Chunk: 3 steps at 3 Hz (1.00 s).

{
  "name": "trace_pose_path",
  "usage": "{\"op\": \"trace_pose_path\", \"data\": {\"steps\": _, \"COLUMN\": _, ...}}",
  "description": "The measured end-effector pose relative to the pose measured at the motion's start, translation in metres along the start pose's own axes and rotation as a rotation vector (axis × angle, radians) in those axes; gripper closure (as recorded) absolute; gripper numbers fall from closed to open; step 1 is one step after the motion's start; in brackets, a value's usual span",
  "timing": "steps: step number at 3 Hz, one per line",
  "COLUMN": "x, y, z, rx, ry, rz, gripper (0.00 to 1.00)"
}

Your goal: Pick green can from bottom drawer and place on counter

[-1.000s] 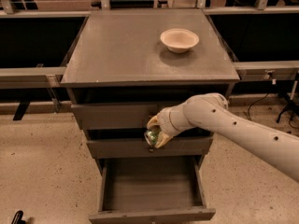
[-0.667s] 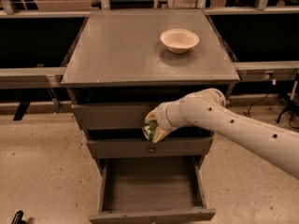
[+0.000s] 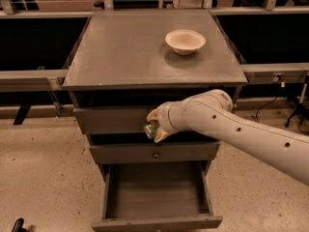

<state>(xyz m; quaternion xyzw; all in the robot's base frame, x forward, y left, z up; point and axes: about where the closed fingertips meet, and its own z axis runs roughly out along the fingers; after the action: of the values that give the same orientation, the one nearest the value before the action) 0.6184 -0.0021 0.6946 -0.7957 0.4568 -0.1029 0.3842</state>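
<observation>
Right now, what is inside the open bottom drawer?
Only its bare floor shows in the bottom drawer; the back end, under the middle drawer, is hidden. The green can is held in the gripper, up in front of the top drawer.

High, near front view, tool (image 3: 153, 128) before cabinet (image 3: 120, 152)

No text, brand, number or sign can be read anywhere. The green can (image 3: 151, 130) shows only small white and dark markings, too indistinct to make out as letters. It is clasped in the gripper (image 3: 154, 124), which is in front of the upper drawer fronts, just below the front edge of the counter (image 3: 125, 52) and above the open bottom drawer (image 3: 157, 222). The cream bowl (image 3: 185, 40) near the counter's far right corner is plain, and the arm (image 3: 251, 134) bears only dark dots.
</observation>
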Motion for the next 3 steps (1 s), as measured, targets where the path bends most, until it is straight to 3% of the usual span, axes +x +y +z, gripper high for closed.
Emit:
{"op": "trace_pose_path", "data": {"steps": 1, "x": 0.01, "y": -0.029, "z": 0.002, "rx": 0.035, "ry": 0.024, "rz": -0.008, "gripper": 1.0}}
{"op": "trace_pose_path", "data": {"steps": 2, "x": 0.007, "y": -0.032, "z": -0.001, "rx": 0.04, "ry": 0.029, "rz": -0.012, "gripper": 1.0}}
{"op": "trace_pose_path", "data": {"steps": 3, "x": 0.006, "y": -0.074, "z": -0.027, "rx": 0.08, "ry": 0.081, "rz": -0.05, "gripper": 1.0}}
